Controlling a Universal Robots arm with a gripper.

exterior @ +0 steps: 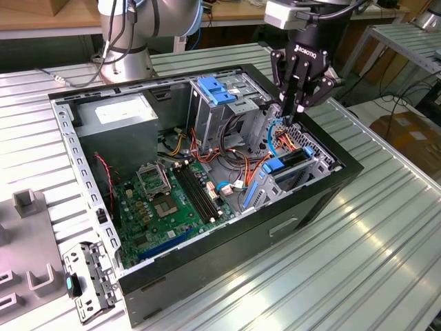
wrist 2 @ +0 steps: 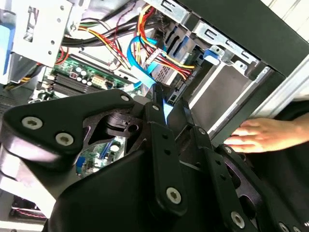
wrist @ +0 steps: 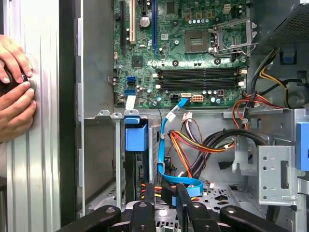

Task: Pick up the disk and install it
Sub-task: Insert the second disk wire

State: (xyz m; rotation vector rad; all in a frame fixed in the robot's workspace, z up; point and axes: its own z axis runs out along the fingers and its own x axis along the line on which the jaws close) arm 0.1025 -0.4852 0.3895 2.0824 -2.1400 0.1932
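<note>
1. One hand (exterior: 298,103) hangs over the case (exterior: 324,196); fingers pinched together on a blue cable (wrist: 162,159).
2. One disk (exterior: 293,165) seated in lower bay.
3. Two person's hands (wrist: 14,87) on the worktop (exterior: 358,269).

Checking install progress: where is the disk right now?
In the exterior view, the disk stands on edge in the drive cage at the case's corner toward that view's right, just below the gripper and beside the blue cable.
</note>
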